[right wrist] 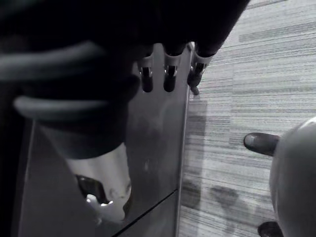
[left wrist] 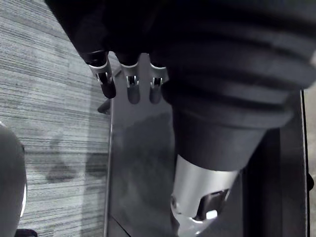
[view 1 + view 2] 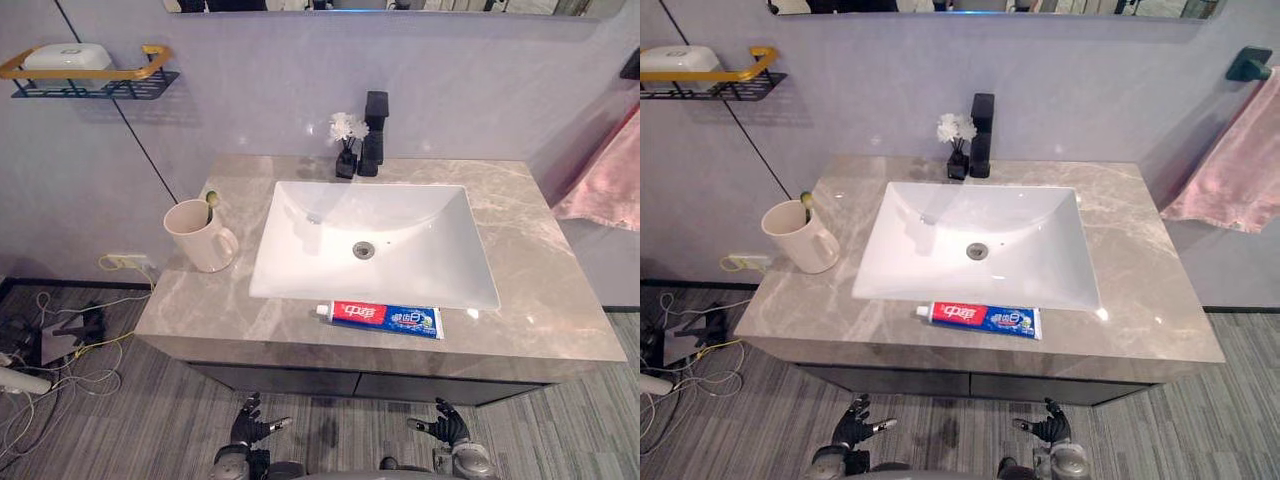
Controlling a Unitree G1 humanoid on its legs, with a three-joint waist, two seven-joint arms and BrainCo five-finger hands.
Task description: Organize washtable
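Since nothing is being held yet, the step in hand is likely reaching for the toothpaste (image 3: 380, 318), which is lying flat along the front edge of the desk (image 3: 540, 270), just beside the sink (image 3: 380, 225) rim. Doing it well is likely calling for coming down from above and pinching the tube across its narrow side, staying clear of the sink lip, then carrying it toward the cup (image 3: 200, 238) standing near the left edge with a toothbrush (image 3: 212, 199) in it. Left hand (image 3: 248, 422) and right hand (image 3: 445, 424) are hanging below the front edge, fingers loosely spread, touching and holding nothing.
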